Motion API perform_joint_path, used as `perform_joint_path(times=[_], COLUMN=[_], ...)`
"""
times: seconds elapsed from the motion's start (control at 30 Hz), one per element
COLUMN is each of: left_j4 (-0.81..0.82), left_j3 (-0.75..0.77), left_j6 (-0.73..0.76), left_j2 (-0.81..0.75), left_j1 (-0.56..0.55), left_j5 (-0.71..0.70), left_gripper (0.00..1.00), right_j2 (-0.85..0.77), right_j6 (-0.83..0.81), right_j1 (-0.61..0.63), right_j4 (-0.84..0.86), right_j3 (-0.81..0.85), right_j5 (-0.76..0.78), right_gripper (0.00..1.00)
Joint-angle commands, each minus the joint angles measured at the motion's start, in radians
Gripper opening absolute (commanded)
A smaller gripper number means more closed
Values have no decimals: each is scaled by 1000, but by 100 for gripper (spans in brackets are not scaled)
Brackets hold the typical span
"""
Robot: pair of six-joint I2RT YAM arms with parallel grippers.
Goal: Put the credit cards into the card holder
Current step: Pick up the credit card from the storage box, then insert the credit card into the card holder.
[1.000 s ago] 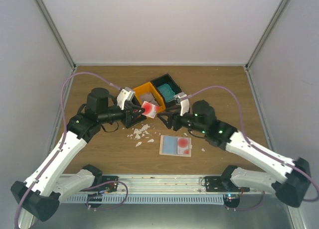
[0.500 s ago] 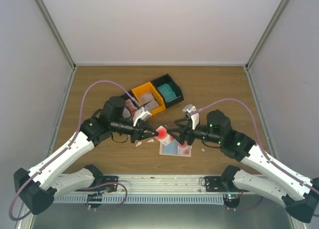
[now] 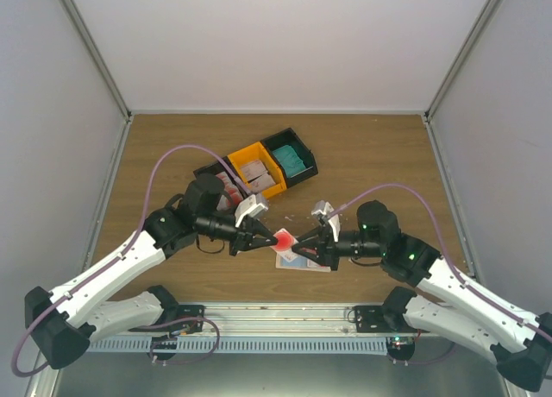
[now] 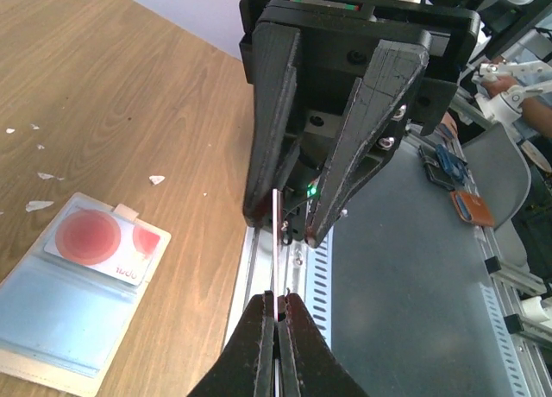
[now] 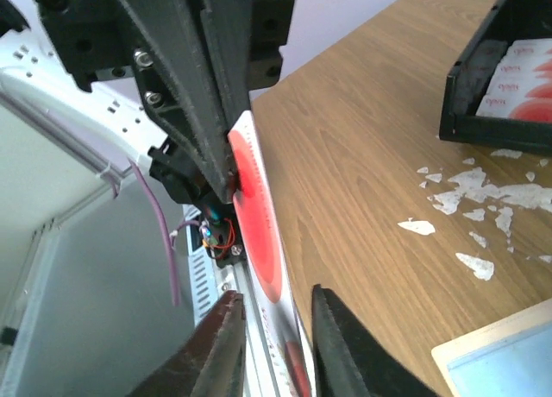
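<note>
Top view: one white-and-red credit card is held up off the bench, pinched at its left end by the shut jaws of the left gripper. The right gripper is met nose to nose at the card's other end. The card holder is seen lying flat just under it, half covered. Three joined bins are counted: orange bin in the middle, a black one either side, teal cards in the right one.

Left wrist view: the held card is shown edge-on as a thin line, clamped tight in the left gripper. The right gripper's jaws are set either side of it, partly open, with a gap left on one side. One more card is shown tucked in the open card holder, which the top view hides. A few white scraps too.

Right wrist view: the card's face, with its red circle, is shown running between the right gripper's jaws, not squeezed. White-and-red cards are stacked in a black bin; how many can't be counted.
</note>
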Motion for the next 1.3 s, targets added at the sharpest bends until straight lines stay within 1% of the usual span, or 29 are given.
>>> perform_joint_path(times=[0.0, 0.1, 0.13, 0.17, 0.2, 0.27, 0.33, 0.37, 0.4, 0.5, 0.63, 0.7, 0.77, 0.83, 0.93, 1.0, 1.1, 1.2, 1.27], left_j4=[44, 50, 53, 54, 55, 68, 89, 108, 143, 247, 406, 466, 528, 570, 641, 701, 779, 779, 760], left_j3=[-10, -12, -12, -13, -15, -29, -48, -64, -90, -169, -266, -311, -343, -375, -425, -463, -514, -514, -492], left_j6=[8, -5, -8, -14, -22, -45, -75, -94, -109, -167, -251, -287, -316, -348, -416, -466, -541, -568, -564], left_j2=[-3, -7, -9, -15, -17, -34, -47, -56, -67, -98, -138, -151, -150, -135, -86, -58, -8, 67, 123], left_j1=[-11, -11, -11, -11, -10, -10, -12, -12, -14, -24, -35, -38, -43, -49, -69, -103, -162, -202, -219], left_j5=[-23, -35, -45, -69, -99, -172, -265, -318, -349, -435, -528, -565, -584, -595, -600, -617, -651, -702, -726], left_gripper=[0, 1, 3, 12, 23, 51, 77, 95, 99, 99, 99, 99, 99, 99, 99, 99, 98, 93, 87], right_j2=[-12, -8, -7, -7, -7, -9, -14, -16, -19, -24, -12, 7, 28, 49, 70, 92, 136, 152, 144], right_j6=[8, 12, 13, 17, 20, 29, 47, 61, 80, 148, 270, 329, 379, 413, 424, 424, 451, 492, 528], right_j1=[0, 0, 0, 0, 0, 0, 0, 0, 1, 0, -1, -3, -17, -40, -81, -99, -115, -125, -135], right_j4=[64, 78, 81, 81, 82, 74, 59, 44, 33, -9, -94, -131, -149, -134, -51, 8, 49, 119, 167], right_j3=[-12, -10, -9, -7, -7, -4, -8, -11, -17, -43, -73, -90, -114, -148, -222, -251, -275, -318, -355], right_j5=[-69, -64, -58, -43, -25, 19, 78, 117, 156, 286, 505, 584, 621, 613, 542, 504, 489, 451, 412], right_gripper=[20, 9, 4, 1, 1, 1, 0, 0, 1, 1, 1, 0, 0, 1, 1, 1, 1, 0, 0])
